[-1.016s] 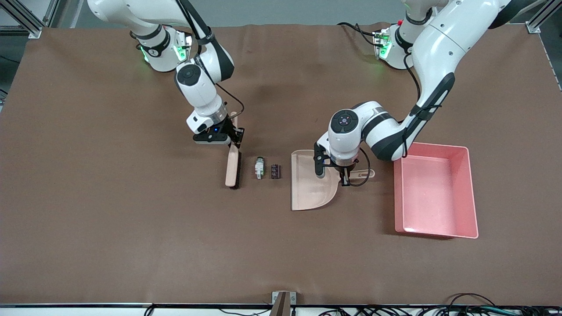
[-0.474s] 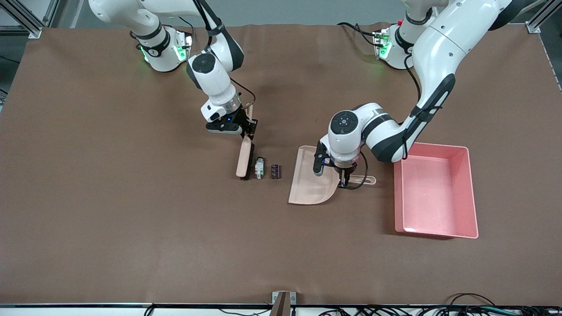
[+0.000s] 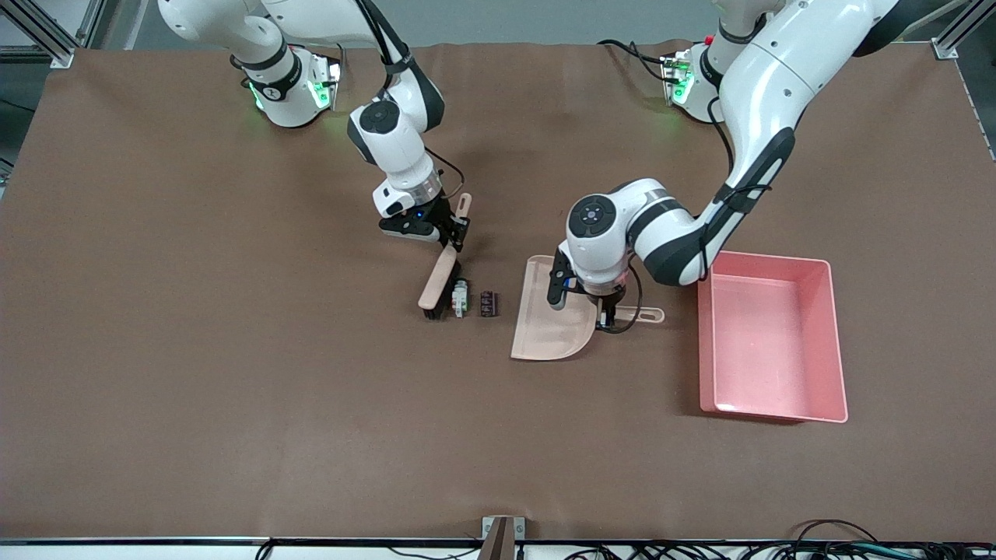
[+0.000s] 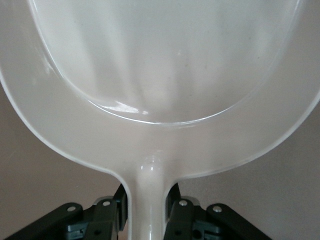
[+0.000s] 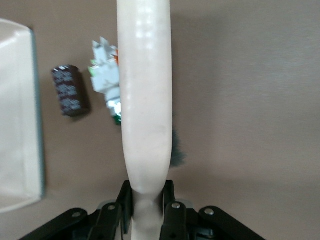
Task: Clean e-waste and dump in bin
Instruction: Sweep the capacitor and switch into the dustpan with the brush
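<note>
We count two pieces of e-waste on the brown table [image 3: 233,350], lying side by side between the brush and the dustpan. The white-grey part with green bits [image 3: 460,298] touches the bristle edge of the brush, and its long axis runs toward and away from the front camera. The dark cylinder-like piece [image 3: 488,303] sits just beside it, toward the left arm's end of the table, lying flat with its long axis parallel to the white-grey part's; a small gap separates it from the dustpan's open edge.

There is one brush [image 3: 437,284], beige with dark bristles. Its long axis slants, the handle end up at the right gripper [image 3: 458,230] and the head reaching down to the table nearer the front camera. In the right wrist view we see the fingers [image 5: 124,200] pinching the brush's narrow handle on both sides.

There is one beige dustpan [image 3: 552,323], its straight open edge facing the e-waste and its handle pointing toward the bin. The left gripper [image 3: 605,317] is at that handle, and the left wrist view shows the fingers [image 4: 119,205] clamped on the handle's neck.

There is one bin [image 3: 832,342], a pink rectangular tub, resting on the table at the left arm's end, just past the dustpan handle, with its long axis running toward the front camera.
</note>
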`<state>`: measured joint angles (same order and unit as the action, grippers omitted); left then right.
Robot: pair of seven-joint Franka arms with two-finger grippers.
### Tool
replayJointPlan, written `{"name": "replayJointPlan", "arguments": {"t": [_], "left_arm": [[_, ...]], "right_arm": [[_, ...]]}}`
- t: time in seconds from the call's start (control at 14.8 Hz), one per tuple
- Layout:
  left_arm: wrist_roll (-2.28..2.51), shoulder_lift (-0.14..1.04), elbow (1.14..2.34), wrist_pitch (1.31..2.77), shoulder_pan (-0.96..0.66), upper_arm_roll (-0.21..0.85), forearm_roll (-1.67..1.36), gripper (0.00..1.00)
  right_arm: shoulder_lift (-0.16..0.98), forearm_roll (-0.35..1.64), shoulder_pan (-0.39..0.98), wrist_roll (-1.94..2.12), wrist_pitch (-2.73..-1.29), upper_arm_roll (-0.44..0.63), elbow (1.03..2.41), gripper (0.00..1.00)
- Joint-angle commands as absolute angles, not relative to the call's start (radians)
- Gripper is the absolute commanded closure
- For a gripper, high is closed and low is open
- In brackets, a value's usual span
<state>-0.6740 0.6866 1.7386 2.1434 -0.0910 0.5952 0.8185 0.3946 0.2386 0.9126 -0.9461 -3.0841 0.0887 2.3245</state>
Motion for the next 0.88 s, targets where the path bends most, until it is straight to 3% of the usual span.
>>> {"name": "replayJointPlan", "arguments": {"t": [0.0,0.34,0.81], "left_arm": [[-0.68,0.706,1.706,2.094,-0.101,0.597,0.834,1.0],[-0.676,0.706,1.706,2.094,-0.103,0.597,0.828,1.0],[-0.672,0.715,1.664,2.031,-0.138,0.597,0.825,1.0]], "right_arm": [[0.442,0.265,0.924,-0.977,-3.057,0.098,2.235,0.99],[0.472,0.265,0.916,-1.014,-2.824,0.098,2.057,0.99],[0.561,0.265,0.916,-1.006,-2.774,0.095,1.932,0.99]]}}
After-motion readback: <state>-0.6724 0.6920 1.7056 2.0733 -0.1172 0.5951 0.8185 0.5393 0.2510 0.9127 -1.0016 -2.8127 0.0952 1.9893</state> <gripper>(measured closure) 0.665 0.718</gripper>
